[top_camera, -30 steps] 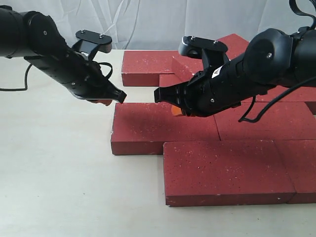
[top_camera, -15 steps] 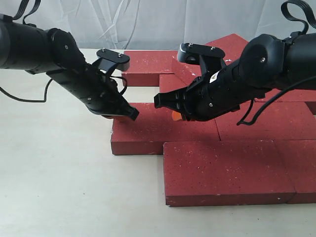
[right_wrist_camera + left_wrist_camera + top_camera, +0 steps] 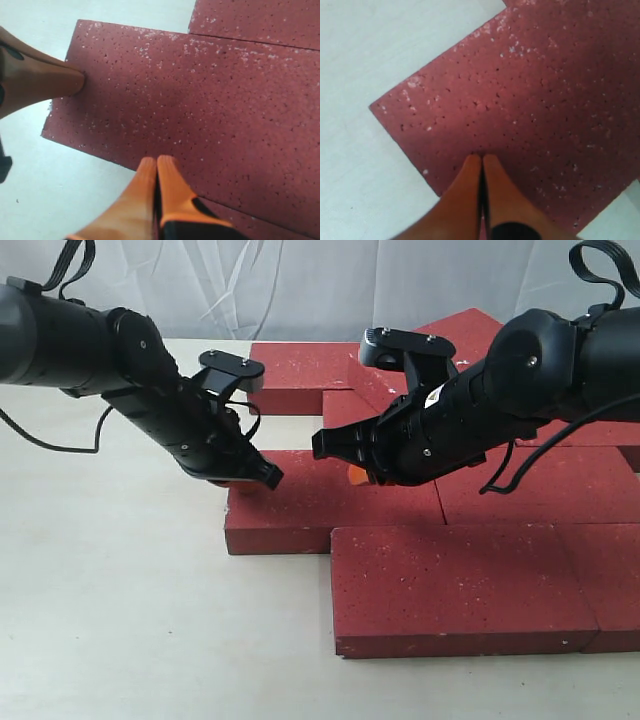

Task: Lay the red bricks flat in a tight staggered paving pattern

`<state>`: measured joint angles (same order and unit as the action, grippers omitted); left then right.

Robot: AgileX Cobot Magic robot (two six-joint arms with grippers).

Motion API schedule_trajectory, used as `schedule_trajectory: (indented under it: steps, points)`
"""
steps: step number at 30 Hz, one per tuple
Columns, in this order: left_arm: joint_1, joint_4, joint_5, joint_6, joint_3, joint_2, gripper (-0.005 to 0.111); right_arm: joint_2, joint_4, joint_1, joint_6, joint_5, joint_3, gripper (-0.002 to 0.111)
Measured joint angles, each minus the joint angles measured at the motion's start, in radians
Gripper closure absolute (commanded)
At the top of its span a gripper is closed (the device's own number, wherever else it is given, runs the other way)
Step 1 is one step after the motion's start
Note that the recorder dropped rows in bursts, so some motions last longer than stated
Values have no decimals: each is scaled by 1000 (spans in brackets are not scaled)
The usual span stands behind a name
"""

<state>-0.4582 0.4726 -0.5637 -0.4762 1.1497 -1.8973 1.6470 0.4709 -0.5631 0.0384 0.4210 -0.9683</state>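
Pale tabletop (image 3: 110, 590) is carrying the red bricks (image 3: 450, 580), lying flat and staggered. Your left gripper (image 3: 262, 477) and right gripper (image 3: 352, 470) are both holding fingers together, empty, over the middle row's end brick (image 3: 300, 508). It's looking heavy, stiff, gritty: you're better pushing its edges.

The bricks (image 3: 460, 585) are showing dark red with tiny pale specks. Left arm (image 3: 90, 340) and right arm (image 3: 540, 360) are looking black, fingertips (image 3: 470, 185) glowing orange, and the table (image 3: 110, 590) is coming across plain cream.

A lab-style test bench: plain pale tabletop (image 3: 120, 620) backed by a white draped cloth (image 3: 300, 280).
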Motion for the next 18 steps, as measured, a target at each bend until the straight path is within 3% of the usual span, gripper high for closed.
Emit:
schedule_trajectory:
  steps: [18]
  points:
    - [0,-23,-3,0,0,102,107,0,-2,0,0,0,0,109]
